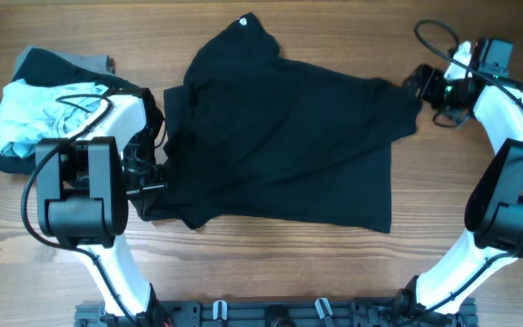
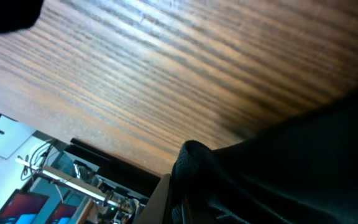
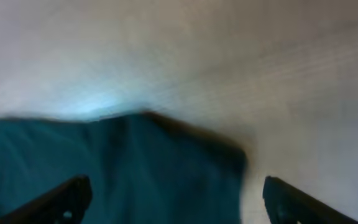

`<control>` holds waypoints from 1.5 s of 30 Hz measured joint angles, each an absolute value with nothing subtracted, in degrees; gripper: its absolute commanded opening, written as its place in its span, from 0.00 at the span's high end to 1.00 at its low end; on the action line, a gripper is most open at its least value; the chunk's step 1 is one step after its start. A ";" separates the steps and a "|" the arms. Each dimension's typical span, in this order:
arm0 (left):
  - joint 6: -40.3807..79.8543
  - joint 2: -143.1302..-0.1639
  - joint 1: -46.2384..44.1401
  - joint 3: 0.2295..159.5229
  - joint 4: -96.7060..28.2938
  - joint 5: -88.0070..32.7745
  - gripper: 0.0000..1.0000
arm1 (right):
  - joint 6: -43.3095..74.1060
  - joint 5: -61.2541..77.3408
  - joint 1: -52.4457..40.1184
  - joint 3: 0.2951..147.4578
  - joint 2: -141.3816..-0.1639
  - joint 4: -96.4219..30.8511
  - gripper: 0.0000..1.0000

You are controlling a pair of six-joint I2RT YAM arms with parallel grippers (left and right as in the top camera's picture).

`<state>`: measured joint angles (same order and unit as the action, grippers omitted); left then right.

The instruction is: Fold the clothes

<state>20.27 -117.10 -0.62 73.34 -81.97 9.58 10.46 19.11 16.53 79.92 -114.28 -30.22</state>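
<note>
A large black garment [image 1: 280,136] of the clothes lies spread over the middle of the table, a small white tag [image 1: 244,22] at its far edge. My left gripper [image 1: 155,186] is shut on the garment's near-left edge. In the left wrist view the bunched black fabric [image 2: 278,174] covers the fingers. My right gripper [image 1: 416,86] sits at the garment's right corner, open. In the blurred right wrist view, its two fingertips [image 3: 73,196] stand wide apart over the dark cloth [image 3: 135,168], touching nothing.
At the far left lies a pile of other clothes: a light blue one [image 1: 30,113] on top of a black one [image 1: 34,65] and a grey one [image 1: 89,62]. The wooden table [image 1: 271,272] shows bare along the front. A metal rail [image 1: 271,313] runs at its near edge.
</note>
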 measured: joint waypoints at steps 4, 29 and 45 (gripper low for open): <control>20.25 -117.10 -0.62 73.34 -81.60 9.58 0.96 | 10.26 17.28 16.53 80.03 -114.28 -42.96 0.23; 14.63 -101.30 -0.62 75.99 -80.64 1.34 0.96 | 17.26 15.29 11.22 64.05 -111.39 -61.10 0.96; 14.02 -101.27 -7.77 75.99 -79.11 -3.18 0.77 | 23.66 -7.90 36.16 75.33 -110.98 -68.47 0.44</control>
<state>14.02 -101.27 -7.77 75.99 -79.11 -3.18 23.66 -7.90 36.16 75.33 -110.98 -68.47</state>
